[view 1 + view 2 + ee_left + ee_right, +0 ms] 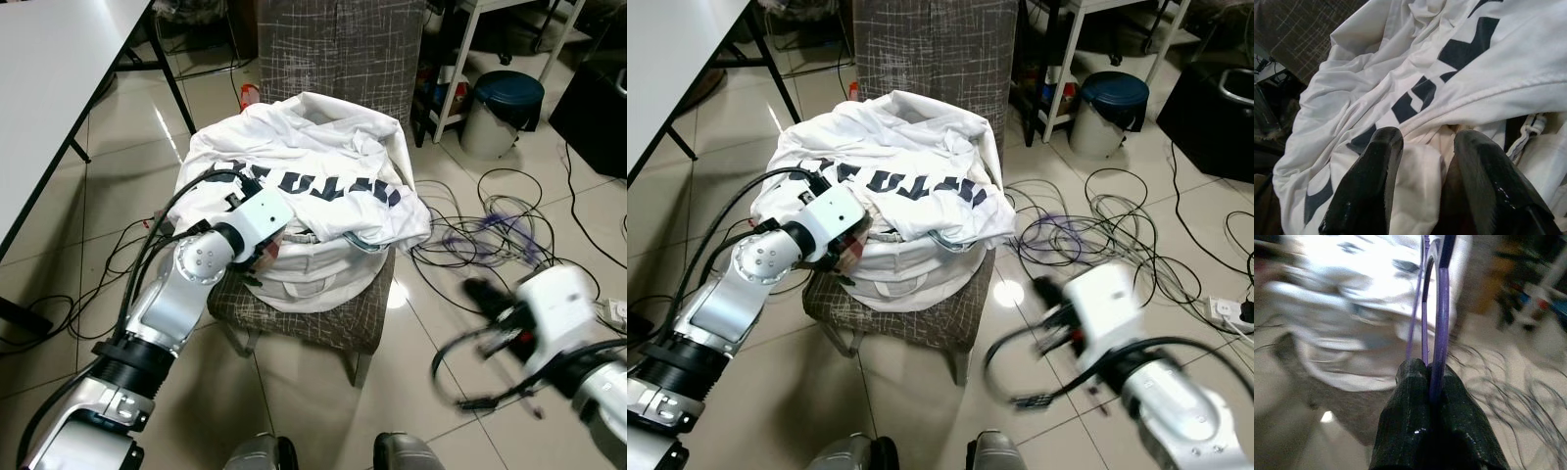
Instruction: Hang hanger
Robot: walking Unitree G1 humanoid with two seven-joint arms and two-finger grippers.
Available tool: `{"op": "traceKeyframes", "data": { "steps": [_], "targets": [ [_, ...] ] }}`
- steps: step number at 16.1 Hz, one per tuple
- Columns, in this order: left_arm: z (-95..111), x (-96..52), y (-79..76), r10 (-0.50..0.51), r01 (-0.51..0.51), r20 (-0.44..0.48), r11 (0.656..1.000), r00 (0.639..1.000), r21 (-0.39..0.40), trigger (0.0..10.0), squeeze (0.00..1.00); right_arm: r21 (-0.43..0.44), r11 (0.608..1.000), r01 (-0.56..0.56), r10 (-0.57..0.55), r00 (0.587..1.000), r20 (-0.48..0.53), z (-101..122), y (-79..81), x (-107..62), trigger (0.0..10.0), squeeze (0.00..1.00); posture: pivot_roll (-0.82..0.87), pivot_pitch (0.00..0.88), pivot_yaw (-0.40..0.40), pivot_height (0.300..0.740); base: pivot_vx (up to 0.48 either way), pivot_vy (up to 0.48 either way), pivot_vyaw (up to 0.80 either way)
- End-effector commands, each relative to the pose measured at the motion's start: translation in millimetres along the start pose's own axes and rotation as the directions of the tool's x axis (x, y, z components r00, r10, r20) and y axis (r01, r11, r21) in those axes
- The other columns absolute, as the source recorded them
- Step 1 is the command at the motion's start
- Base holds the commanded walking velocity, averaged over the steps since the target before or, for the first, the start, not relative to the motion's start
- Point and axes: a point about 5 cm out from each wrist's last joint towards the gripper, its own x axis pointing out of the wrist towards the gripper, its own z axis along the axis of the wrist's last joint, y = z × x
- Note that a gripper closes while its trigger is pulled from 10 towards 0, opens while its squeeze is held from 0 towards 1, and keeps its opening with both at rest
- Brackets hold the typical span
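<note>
A heap of white shirts (313, 186) with dark lettering lies on a grey upholstered chair (333, 318). My left gripper (1425, 139) is at the heap's front left side, shut on a bunched fold of a white shirt (1420, 171); from the head it appears under the hem (269, 245). My right gripper (1425, 369) is shut on a thin purple hanger (1441, 293) that stands up between its fingers. That arm is blurred, high over the floor to the right of the chair (485, 299).
A white table (49, 78) stands at the left. Tangled cables (490, 235) cover the tiled floor to the right of the chair, with a lidded bin (502, 113) and a black box (598, 117) behind them. A power strip (615, 311) lies at the far right.
</note>
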Motion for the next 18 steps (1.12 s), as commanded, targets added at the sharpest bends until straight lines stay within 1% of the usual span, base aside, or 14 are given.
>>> {"op": "traceKeyframes", "data": {
  "steps": [1,3,4,5,6,8,9,10,12,14,15,16,17,18],
  "targets": [
    [-5.8,0.6,1.6,0.007,-0.007,-0.028,1.000,1.000,-0.012,10.0,0.00,0.014,0.997,0.075,-0.074,0.996,-0.045,-12.6,-8.0,0.0,10.0,0.00,-0.20,0.109,0.109,0.740,0.000,0.000,0.00],
    [-8.1,1.7,-0.1,0.007,-0.008,-0.036,1.000,0.999,-0.021,10.0,0.00,0.032,0.994,0.106,-0.103,0.991,-0.088,-26.9,-8.9,3.0,10.0,0.00,-0.20,0.111,0.110,0.740,0.000,0.000,0.00],
    [-10.9,1.9,-0.1,0.019,-0.019,-0.049,1.000,0.999,-0.008,10.0,0.00,0.043,0.992,0.121,-0.116,0.987,-0.109,-34.2,-9.1,5.0,10.0,0.00,-0.19,0.115,0.108,0.740,0.000,0.000,0.00],
    [-13.2,1.9,1.3,0.040,-0.039,-0.061,0.999,0.997,0.017,10.0,0.00,0.053,0.993,0.109,-0.102,0.988,-0.118,-37.0,-6.7,6.5,10.0,0.00,-0.19,0.115,0.109,0.740,0.000,0.000,0.00],
    [-17.7,1.6,8.5,0.118,-0.112,-0.080,0.991,0.990,0.073,10.0,0.00,0.068,0.997,0.033,-0.025,0.994,-0.105,-35.6,4.7,9.8,10.0,0.00,-0.19,0.117,0.104,0.740,0.000,0.000,0.00],
    [-21.8,2.0,11.0,0.144,-0.135,-0.100,0.987,0.985,0.091,10.0,0.00,0.069,0.997,0.018,-0.010,0.994,-0.109,-37.8,10.4,11.8,10.0,0.00,-0.18,0.117,0.102,0.740,0.000,0.000,0.00],
    [-24.9,2.3,8.7,0.133,-0.122,-0.108,0.987,0.985,0.103,10.0,0.00,0.072,0.996,0.054,-0.044,0.991,-0.126,-44.0,8.7,12.8,10.0,0.00,-0.18,0.118,0.102,0.740,0.000,0.000,0.00],
    [-26.0,2.7,7.5,0.132,-0.121,-0.110,0.987,0.985,0.101,10.0,0.00,0.073,0.995,0.070,-0.060,0.989,-0.133,-46.4,7.4,12.8,10.0,0.00,-0.18,0.118,0.102,0.740,0.000,0.000,0.00],
    [-26.6,5.4,2.6,0.125,-0.117,-0.104,0.990,0.987,0.085,10.0,0.00,0.069,0.987,0.149,-0.136,0.977,-0.165,-55.5,-0.1,11.6,10.0,0.00,-0.18,0.119,0.102,0.740,0.000,0.000,0.00],
    [-22.7,7.9,0.1,0.120,-0.113,-0.087,0.990,0.989,0.078,10.0,0.00,0.073,0.982,0.175,-0.160,0.971,-0.176,-58.7,-3.4,10.5,10.0,0.00,-0.18,0.122,0.103,0.740,0.000,0.000,0.00],
    [-20.8,8.9,0.6,0.123,-0.117,-0.082,0.990,0.989,0.079,10.0,0.00,0.075,0.983,0.170,-0.155,0.972,-0.175,-59.0,-2.7,10.6,10.0,0.00,-0.18,0.122,0.103,0.740,0.000,0.000,0.00],
    [-19.4,9.5,2.0,0.127,-0.121,-0.077,0.990,0.989,0.078,4.8,0.00,0.073,0.984,0.165,-0.150,0.973,-0.174,-59.3,-1.2,10.8,10.0,0.00,-0.18,0.121,0.102,0.740,0.000,0.000,0.00],
    [-18.7,9.7,3.6,0.130,-0.124,-0.072,0.989,0.989,0.077,0.0,0.00,0.073,0.984,0.160,-0.145,0.974,-0.174,-60.2,0.5,11.1,10.0,0.00,-0.18,0.121,0.102,0.740,0.000,0.000,0.00],
    [-18.8,9.8,4.9,0.131,-0.125,-0.071,0.989,0.989,0.073,0.0,0.00,0.073,0.984,0.160,-0.146,0.974,-0.174,-60.4,0.9,11.2,10.0,0.00,-0.18,0.121,0.102,0.740,0.000,0.000,0.00]
  ]
}}
